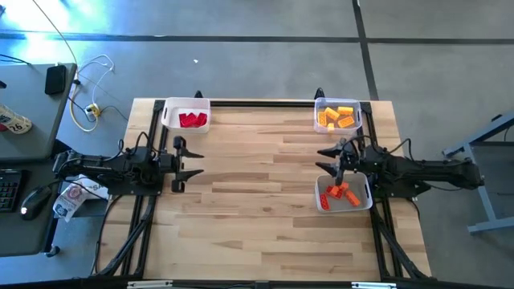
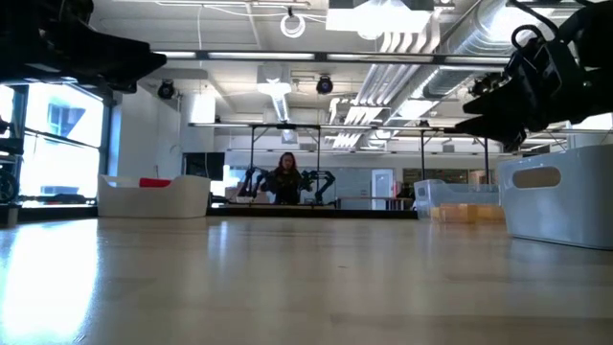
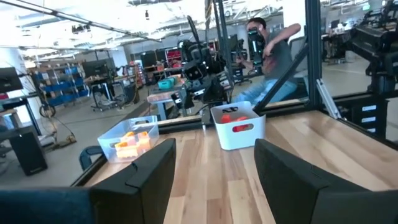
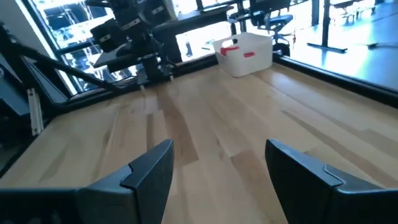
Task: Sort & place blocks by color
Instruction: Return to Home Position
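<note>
Three trays hold every block in sight, and exact counts are hard to make out. From bench level the white tray walls hide nearly all of their blocks; only a sliver of red tops one rim. Seen from above, red blocks point(image 1: 193, 120) lie in a white tray point(image 1: 168, 117) at the back left corner. Yellow-orange blocks point(image 1: 337, 117) fill a clear tray point(image 1: 319, 107) at the back right, and orange-red blocks point(image 1: 339, 194) sit in a second white tray point(image 1: 365, 193) on the right edge. The bench point(image 1: 257, 217) is bare across its middle. On the left arm point(image 1: 112, 167), the left jaws stand open and hold nothing, just short of the red blocks' tray. On the right arm point(image 1: 426, 172), the right jaws gape empty between the two right-hand trays.
</note>
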`<state>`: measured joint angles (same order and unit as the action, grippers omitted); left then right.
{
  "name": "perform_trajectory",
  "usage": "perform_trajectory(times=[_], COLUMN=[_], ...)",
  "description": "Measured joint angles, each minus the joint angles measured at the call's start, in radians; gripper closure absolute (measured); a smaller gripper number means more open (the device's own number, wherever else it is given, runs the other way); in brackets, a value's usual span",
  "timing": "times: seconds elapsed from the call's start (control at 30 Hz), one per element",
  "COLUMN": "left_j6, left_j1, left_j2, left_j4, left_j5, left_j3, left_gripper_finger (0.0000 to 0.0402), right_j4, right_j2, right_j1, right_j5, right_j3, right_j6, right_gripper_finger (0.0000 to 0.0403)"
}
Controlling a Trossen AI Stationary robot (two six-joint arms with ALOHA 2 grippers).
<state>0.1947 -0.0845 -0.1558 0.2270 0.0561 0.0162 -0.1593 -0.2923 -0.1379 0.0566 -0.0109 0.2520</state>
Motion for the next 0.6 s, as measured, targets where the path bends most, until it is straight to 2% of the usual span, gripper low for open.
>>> perform_trajectory(times=[0.17,0.33,0.43,0.6], left_j6=[-0.021,-0.116,-0.135,-0.173], left_j1=[0.0,0.0,-0.001,-0.001], left_j2=[0.0,0.0,0.0,0.0], left_j4=[0.001,0.001,0.018,0.018], left_j5=[0.056,0.149,0.192,0.194], left_j3=[0.0,0.0,0.001,0.001], left_gripper_finger=[0.0197,0.0197,0.0197,0.0197], right_j4=[-0.002,0.026,0.048,0.111], right_j2=[0.029,0.078,0.106,0.149], right_j1=[0.0,0.0,-0.005,-0.045], right_j5=[0.063,0.155,0.175,0.17], right_j3=[0.0,0.0,0.0,0.0], right_j6=[-0.035,-0.031,-0.014,0.002], right_gripper_finger=[0.0164,0.0164,0.0164,0.0164])
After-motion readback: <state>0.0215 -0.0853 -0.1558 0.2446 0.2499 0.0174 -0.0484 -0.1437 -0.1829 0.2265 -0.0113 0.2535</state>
